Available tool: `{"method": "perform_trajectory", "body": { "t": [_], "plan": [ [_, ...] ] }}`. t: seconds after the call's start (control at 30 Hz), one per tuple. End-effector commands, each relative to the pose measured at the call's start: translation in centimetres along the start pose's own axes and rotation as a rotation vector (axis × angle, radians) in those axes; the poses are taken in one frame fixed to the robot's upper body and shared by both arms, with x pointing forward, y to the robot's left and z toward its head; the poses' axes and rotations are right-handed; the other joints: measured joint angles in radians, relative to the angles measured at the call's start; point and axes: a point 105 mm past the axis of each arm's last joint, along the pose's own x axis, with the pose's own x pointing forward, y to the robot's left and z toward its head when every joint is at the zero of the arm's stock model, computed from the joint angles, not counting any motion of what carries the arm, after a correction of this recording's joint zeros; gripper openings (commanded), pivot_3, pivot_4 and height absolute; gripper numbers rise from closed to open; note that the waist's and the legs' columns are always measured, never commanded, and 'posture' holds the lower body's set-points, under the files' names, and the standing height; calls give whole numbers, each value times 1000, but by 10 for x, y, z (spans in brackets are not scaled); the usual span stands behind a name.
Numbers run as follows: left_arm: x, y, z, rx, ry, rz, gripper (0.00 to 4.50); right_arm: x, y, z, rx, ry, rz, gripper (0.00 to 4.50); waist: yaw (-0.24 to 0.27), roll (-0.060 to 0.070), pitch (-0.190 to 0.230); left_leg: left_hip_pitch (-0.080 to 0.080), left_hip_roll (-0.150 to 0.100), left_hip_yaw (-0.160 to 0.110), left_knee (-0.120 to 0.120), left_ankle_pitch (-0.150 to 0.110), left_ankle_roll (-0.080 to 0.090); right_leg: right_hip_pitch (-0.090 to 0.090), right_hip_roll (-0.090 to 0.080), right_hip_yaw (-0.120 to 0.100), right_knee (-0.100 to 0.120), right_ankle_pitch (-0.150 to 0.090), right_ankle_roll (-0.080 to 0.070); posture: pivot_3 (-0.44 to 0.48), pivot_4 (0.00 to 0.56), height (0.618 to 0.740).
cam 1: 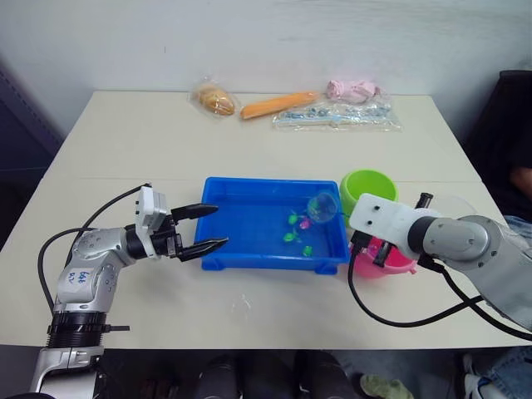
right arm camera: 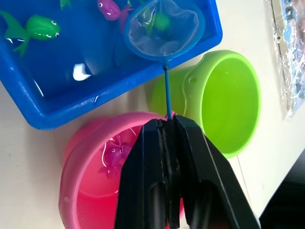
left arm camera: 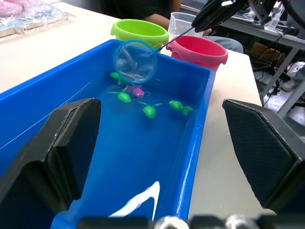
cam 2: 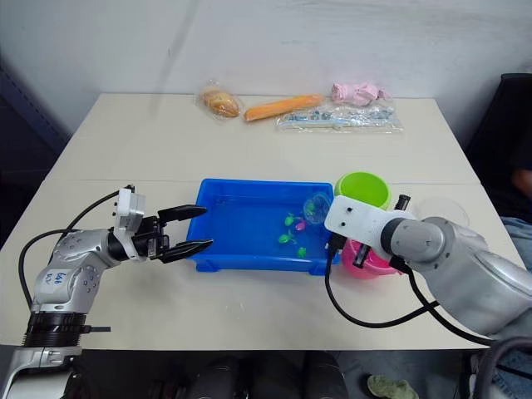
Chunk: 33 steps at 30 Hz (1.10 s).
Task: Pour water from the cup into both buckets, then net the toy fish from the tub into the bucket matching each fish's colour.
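Right gripper [right arm camera: 167,125] clamped on net [right arm camera: 164,27] stick, hoop raised over tub [cam 1: 249,249] corner near pink fish [right arm camera: 108,7], likely lining up next scoop; left gripper [cam 1: 208,226] spread open flanking tub end, apparently to steady it.

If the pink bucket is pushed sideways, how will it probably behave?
The pink bucket holds water, so it is probably steadier than an empty pail, but a quick push may spill some. A pink fish lies inside and would likely shift with the water.

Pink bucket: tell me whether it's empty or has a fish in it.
Not empty. The pink bucket holds one pink fish lying inside, below the right gripper that is holding the net.
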Motion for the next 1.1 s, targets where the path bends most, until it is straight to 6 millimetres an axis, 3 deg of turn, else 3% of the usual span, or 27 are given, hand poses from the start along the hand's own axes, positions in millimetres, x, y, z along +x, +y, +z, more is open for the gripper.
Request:
{"method": "perform_trajectory", "body": {
  "t": [0.03,0.37,0.57,1.1],
  "plan": [
    [-2,-1,7,30,-23,-2,4406,8,-11,3,-113,11,-73,0,-1,0,0,0,0,0,0,0,0,0,0,0,0,0,0,0,150,740],
    [-4,-2,7,26,-20,-8,4406,20,-6,10,-235,-15,-44,0,-1,0,0,-1,0,1,0,0,0,-1,1,0,0,0,0,0,150,740],
    [-5,-2,7,28,-19,-8,4406,17,8,7,-247,-10,60,0,-1,0,0,-1,0,1,0,0,0,-1,1,0,0,0,0,0,150,740],
    [-4,-4,7,25,-23,-6,4406,13,22,7,22,-27,214,0,-1,0,0,-1,0,0,0,0,0,-1,1,-1,0,0,0,0,150,740]
  ]
}}
